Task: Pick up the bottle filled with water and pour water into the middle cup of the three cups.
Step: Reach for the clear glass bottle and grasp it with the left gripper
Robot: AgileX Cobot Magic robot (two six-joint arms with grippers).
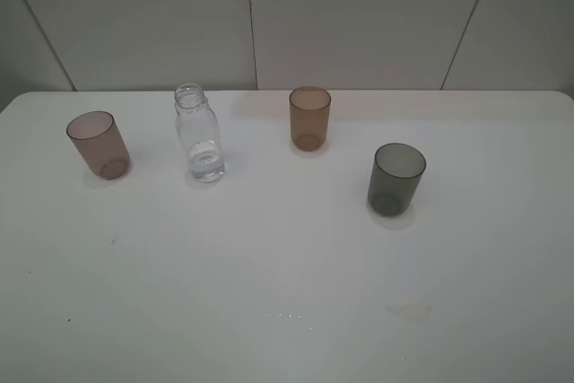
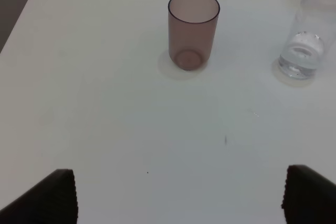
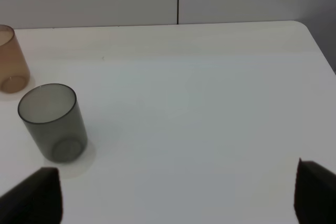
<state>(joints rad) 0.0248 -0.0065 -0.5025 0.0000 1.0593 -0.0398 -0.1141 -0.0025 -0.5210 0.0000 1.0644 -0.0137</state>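
- Bottle (image 1: 199,136): upright and capless on the counter (image 1: 287,293), left of centre, between the pinkish-brown cup (image 1: 99,144) and the amber middle cup (image 1: 309,118). Its water level is low.
- Middle cup is set far of centre, mouth up, apparently empty. The dark grey cup (image 1: 395,178) is nearer and to the right.
- All four vessels are kept apart, none touching. The spacing is judged to allow each to be approached alone.
- Left hand (image 2: 181,195): spread wide, nothing held, with the pinkish-brown cup and bottle ahead of it. The bottle lies on its side of the scene, so the pick is judged to fall to it.
- Right hand (image 3: 178,192): likewise spread wide and empty, with the grey cup ahead.
- Neither arm is shown in the high view.
- Counter: white, matte, far corners rounded. A few specks and a faint stain are noted near the front.
- Room: pale wall panels (image 1: 359,15) with dark seams behind.
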